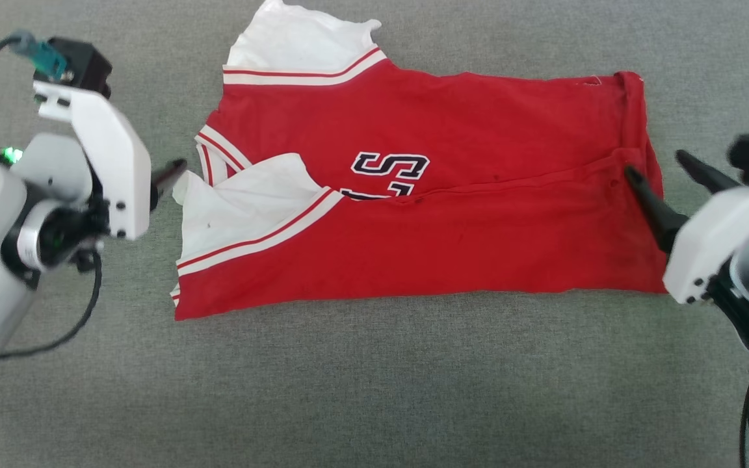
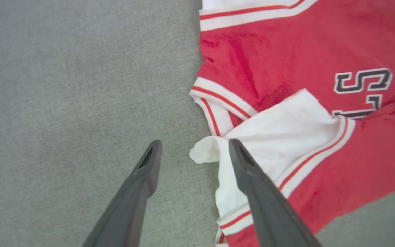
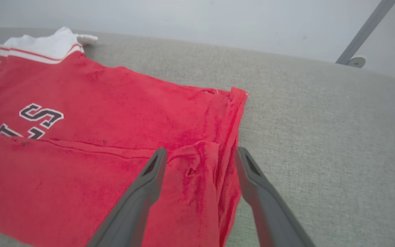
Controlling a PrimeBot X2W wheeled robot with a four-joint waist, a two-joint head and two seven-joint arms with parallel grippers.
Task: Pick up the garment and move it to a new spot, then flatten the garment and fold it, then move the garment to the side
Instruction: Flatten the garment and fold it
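The garment (image 1: 446, 195), a red jersey with white sleeves and striped trim, lies on the grey surface with its near half folded over the far half. Part of the dark lettering shows above the fold. My left gripper (image 1: 166, 179) is open at the garment's left end. In the left wrist view its fingers (image 2: 194, 144) straddle the tip of the folded-over white sleeve (image 2: 286, 137) without holding it. My right gripper (image 1: 657, 164) is open at the hem on the right. The right wrist view has its fingers (image 3: 200, 151) spread on either side of the red hem edge (image 3: 228, 137).
The grey fabric surface (image 1: 374, 390) extends well beyond the garment on all sides but the far one. Behind it in the right wrist view is a pale wall with a slanted metal bar (image 3: 365, 31). A dark cable (image 1: 82, 318) hangs from my left arm.
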